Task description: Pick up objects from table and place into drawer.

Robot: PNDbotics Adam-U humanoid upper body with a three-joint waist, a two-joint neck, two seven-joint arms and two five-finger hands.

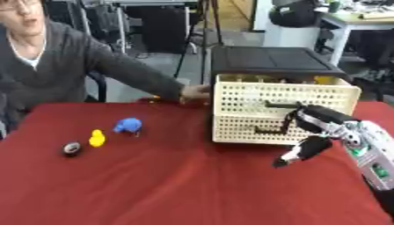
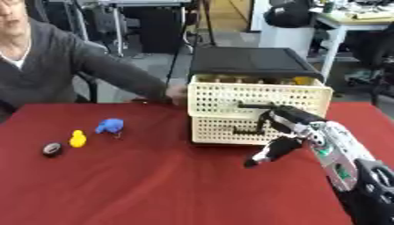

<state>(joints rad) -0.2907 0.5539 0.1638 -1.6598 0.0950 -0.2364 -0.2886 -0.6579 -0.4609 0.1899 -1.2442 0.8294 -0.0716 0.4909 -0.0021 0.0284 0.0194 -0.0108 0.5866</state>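
Three small things lie on the left of the red table (image 1: 177, 184): a blue lump (image 1: 129, 125), a yellow duck-like figure (image 1: 97, 138) and a round black thing (image 1: 71, 148). A cream lattice drawer unit (image 1: 254, 127) with a black top stands at the back right. Its upper drawer (image 1: 285, 94) is pulled out, and something yellow shows inside. My right hand (image 1: 304, 149) hangs just in front of the lower drawer, fingers hooked on the upper drawer's handle. A person's hand (image 1: 196, 93) rests against the unit's left side. My left hand shows in neither view.
The person sits behind the table's far left edge, one arm stretched across to the drawer unit. Black handles (image 1: 271, 105) stick out from the drawer fronts. Red cloth lies bare between the small things and my hand.
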